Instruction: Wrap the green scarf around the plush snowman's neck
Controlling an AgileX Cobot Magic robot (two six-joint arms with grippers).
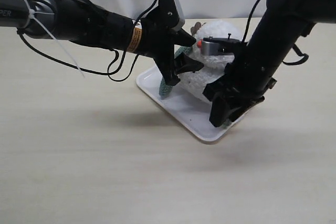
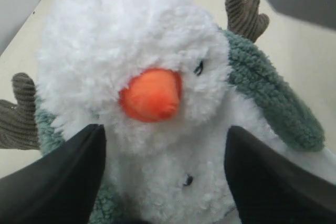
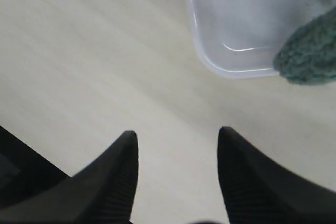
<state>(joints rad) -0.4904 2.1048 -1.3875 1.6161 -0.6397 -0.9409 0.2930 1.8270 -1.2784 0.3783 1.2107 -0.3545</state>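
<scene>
The left claw point(image 1: 197, 52) stands wide open with its two fingers point(image 2: 58, 182) set apart, one on each side of the plush snowman point(image 1: 210, 77). The left wrist view places the snowman's body between the fingers and its head just beyond their tips. Whether either finger touches the plush cannot be told, and no grip is seen. The snowman faces this claw, with its orange nose point(image 2: 152, 95) just beyond the gap between the fingers and a brown twig arm point(image 2: 244, 9) projecting past the head on each side. The green scarf point(image 2: 273, 98) lies behind the head and comes forward on both sides of the neck. One end point(image 1: 167, 88) hangs just below the left claw onto the white tray point(image 1: 173, 106), which carries the snowman and rests on the table point(image 1: 79, 156). The right claw point(image 1: 226, 118) points down at the tray's near corner, on the far side of the snowman from the left claw. Its jaws are parted and hold nothing, with bare table point(image 3: 79, 51) between them. Just beyond its fingertips point(image 3: 128, 145) lie the tray corner point(image 3: 236, 24) and the other scarf end point(image 3: 310, 51), which overlaps the rim.
</scene>
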